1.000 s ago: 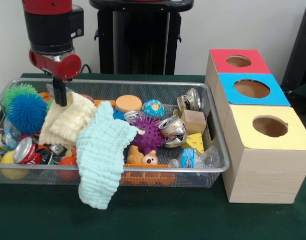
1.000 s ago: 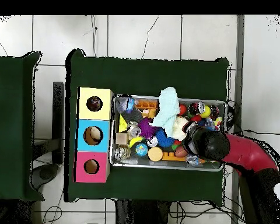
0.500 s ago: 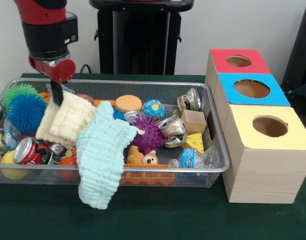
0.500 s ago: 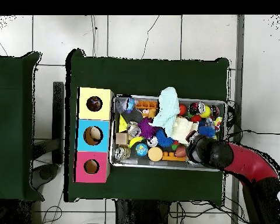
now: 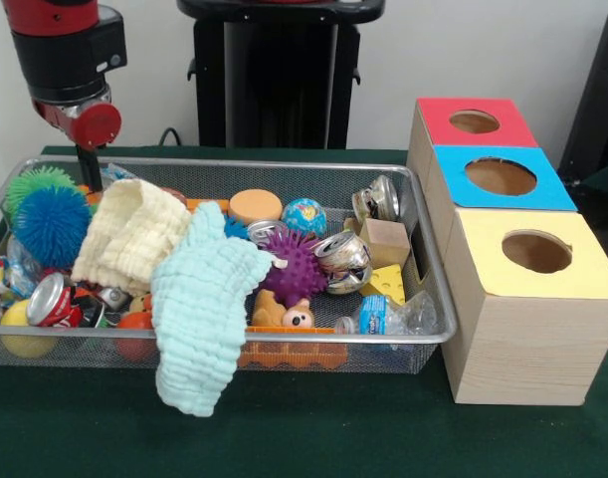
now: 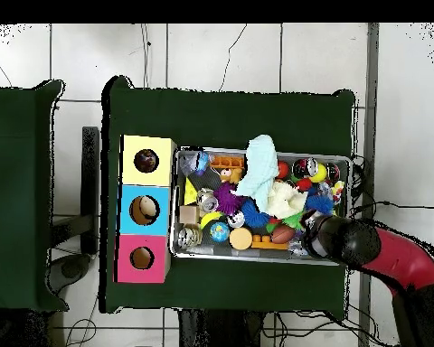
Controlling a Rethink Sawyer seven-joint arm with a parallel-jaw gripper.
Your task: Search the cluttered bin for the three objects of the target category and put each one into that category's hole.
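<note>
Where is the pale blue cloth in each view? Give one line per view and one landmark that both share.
Front view: the pale blue cloth hangs over the bin's near rim, left of centre.
Overhead view: the cloth lies over the bin's top rim, near the middle.
Shared landmark: the purple spiky ball beside it.

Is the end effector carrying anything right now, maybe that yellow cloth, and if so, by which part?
Cannot be told. The end effector sits at the far edge of the cream-yellow cloth, which lies in the bin; any hold on it is not visible.
</note>
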